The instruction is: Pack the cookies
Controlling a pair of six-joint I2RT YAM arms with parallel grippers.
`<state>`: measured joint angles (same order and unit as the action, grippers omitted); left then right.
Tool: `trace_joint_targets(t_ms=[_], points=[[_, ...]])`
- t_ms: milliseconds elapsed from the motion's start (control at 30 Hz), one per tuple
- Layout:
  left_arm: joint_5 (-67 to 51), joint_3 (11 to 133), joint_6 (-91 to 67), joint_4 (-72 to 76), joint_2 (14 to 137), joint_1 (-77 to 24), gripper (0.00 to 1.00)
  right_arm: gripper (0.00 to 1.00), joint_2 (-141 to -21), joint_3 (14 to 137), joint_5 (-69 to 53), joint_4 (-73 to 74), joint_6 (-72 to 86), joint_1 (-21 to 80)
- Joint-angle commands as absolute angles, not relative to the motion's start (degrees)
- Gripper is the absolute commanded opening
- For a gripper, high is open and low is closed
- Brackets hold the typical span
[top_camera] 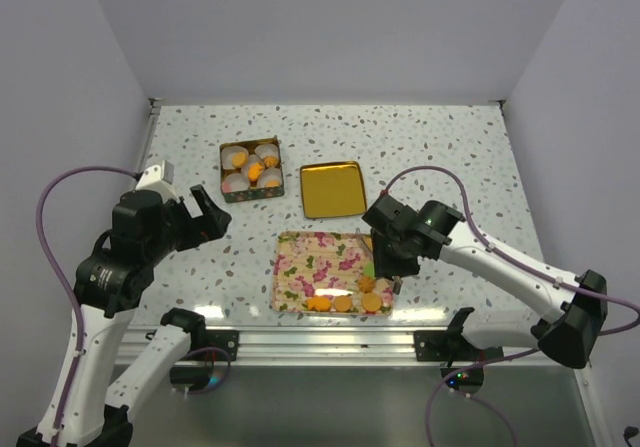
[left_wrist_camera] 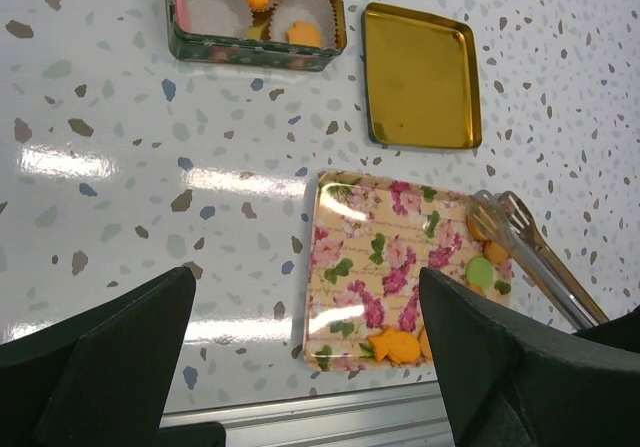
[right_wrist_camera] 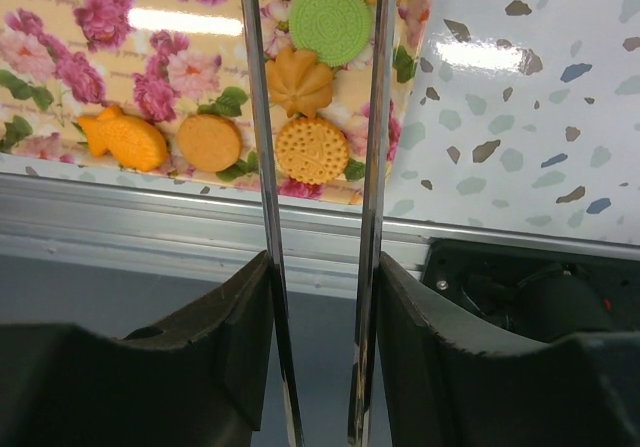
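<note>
the right claw (right_wrist_camera: 322, 297) is clamping a pair of metal tongs (right_wrist_camera: 375, 117), both fingers pressing against the two arms, and it is hanging over the near right corner of the floral tray (top_camera: 310, 262). most of the cookies (right_wrist_camera: 300, 82) are sitting along that tray's near and right edges: a pale green round one, a flower-shaped one and a dotted round one are lining up between the tong arms in the right wrist view, with a plain round one and a fish-shaped one off to their left. the tong tips are running out of that view, so whether they are touching a cookie cannot be told. more orange cookies are resting in white paper cups (left_wrist_camera: 210, 7) inside the tin (left_wrist_camera: 255, 55) at the back of the bench (top_camera: 450, 147), with the gold lid (top_camera: 332, 189) lying just beside it. the left claw (left_wrist_camera: 305, 367) is hovering spread wide and holding nothing, left of the tray.
</note>
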<state>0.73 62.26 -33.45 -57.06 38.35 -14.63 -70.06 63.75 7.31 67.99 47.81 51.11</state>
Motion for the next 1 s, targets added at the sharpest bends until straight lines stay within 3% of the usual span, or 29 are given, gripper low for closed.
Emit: trace_joint_targets(t_ms=[0,633,967], points=[[3.43,65.12,-33.49,-58.62,37.79,-14.50,1.00,0.45,-70.23,66.27,8.17,68.46,47.20,51.50],[3.25,63.72,-33.66,-58.10,37.62,-14.50,1.00,0.44,-68.20,68.99,11.69,76.64,47.99,51.77],[3.69,64.42,-33.31,-58.18,38.23,-14.50,1.00,0.44,-70.92,69.43,9.41,73.39,47.11,52.29]])
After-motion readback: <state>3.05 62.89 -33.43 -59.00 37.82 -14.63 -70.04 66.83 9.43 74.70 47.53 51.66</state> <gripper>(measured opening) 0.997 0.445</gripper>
